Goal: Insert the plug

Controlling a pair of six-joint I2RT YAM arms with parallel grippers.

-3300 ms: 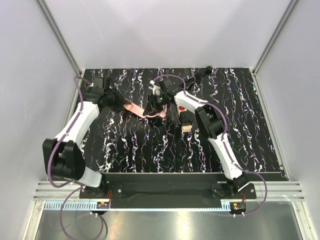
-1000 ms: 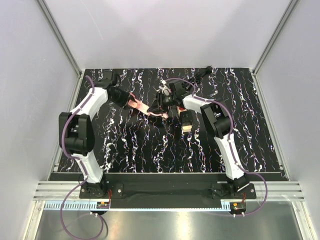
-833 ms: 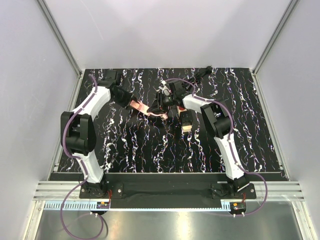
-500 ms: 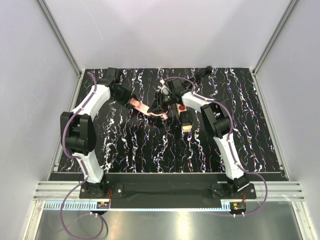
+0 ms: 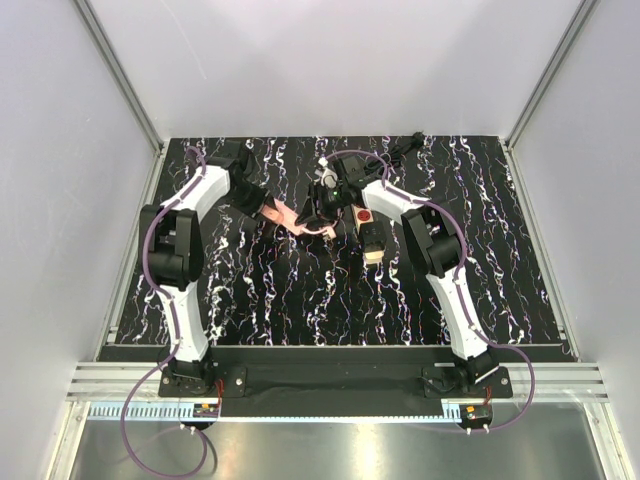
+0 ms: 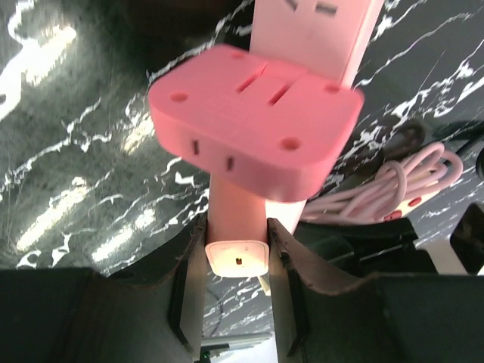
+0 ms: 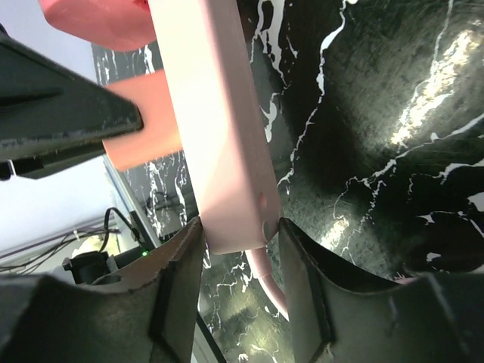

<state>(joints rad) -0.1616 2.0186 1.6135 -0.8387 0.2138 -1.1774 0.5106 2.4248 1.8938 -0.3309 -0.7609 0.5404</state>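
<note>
A long pale pink power strip (image 5: 296, 220) hangs above the black marbled table between both arms. My left gripper (image 6: 237, 257) is shut on a pink plug. The plug's chunky head with slots in its top sits against the strip's socket face, just ahead of those fingers. My right gripper (image 7: 240, 227) straddles the strip's end (image 7: 219, 136), where the pink cord leaves. Its jaws stand close beside the strip, barely apart from it. From the top view, the left gripper (image 5: 258, 203) and right gripper (image 5: 322, 215) face each other.
The strip's coiled pink cord (image 6: 393, 189) lies under the right gripper. A tan and black block with a red button (image 5: 372, 240) sits just right of the cord. A black cable (image 5: 400, 148) lies at the back edge. Grey walls enclose the table.
The left arm has folded in, its elbow moving up and to the right while it keeps its hold on the plug. The strip has barely moved. The right arm has stayed in place.
</note>
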